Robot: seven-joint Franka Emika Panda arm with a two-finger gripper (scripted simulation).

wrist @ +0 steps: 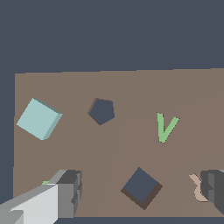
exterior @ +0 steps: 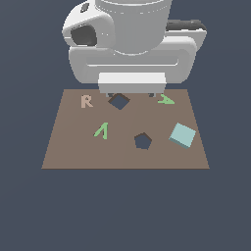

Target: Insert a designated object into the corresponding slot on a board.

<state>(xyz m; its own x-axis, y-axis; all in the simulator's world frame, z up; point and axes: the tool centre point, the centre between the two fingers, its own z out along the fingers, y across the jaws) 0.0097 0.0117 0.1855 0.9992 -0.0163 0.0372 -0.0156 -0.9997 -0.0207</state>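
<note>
- Exterior view is showing the small pale teal square flat block (exterior: 182, 135) lying on the flat brown rectangular board (exterior: 73, 147), near the edge at the exterior view's right, well apart from the dark diamond-turned square hole (exterior: 119, 101) it is meant to fill.
- The tool (wrist: 140, 192) is hanging above that square hole, its two dark fingers (wrist: 70, 190) standing wide apart in the wrist view with nothing between them, so it is released and carrying nothing.
- Judging from this, the task is sitting at its very beginning: the block is not yet grasped, lifted or turned to match the slot, and the slot is lying empty.
- What is remaining, as I judge it, is the whole job: travelling across to the block, closing on it, bringing it over the square hole, matching its turn to the diamond, and lowering it in.
- The dark pentagon-shaped hole (exterior: 142, 140) is lying between slot and block and is also empty; it is not the target.
- In the exterior view the white arm body (exterior: 132, 44) is covering the board's far edge and reaching almost to one green A-shaped mark (exterior: 165, 99); the fingers are barely showing beneath it.
- In the wrist view the tan R mark (wrist: 197, 189) is half hidden behind one finger, and the other finger is cut off at the frame edge.
- How deep the slot is cannot be made out.
</note>
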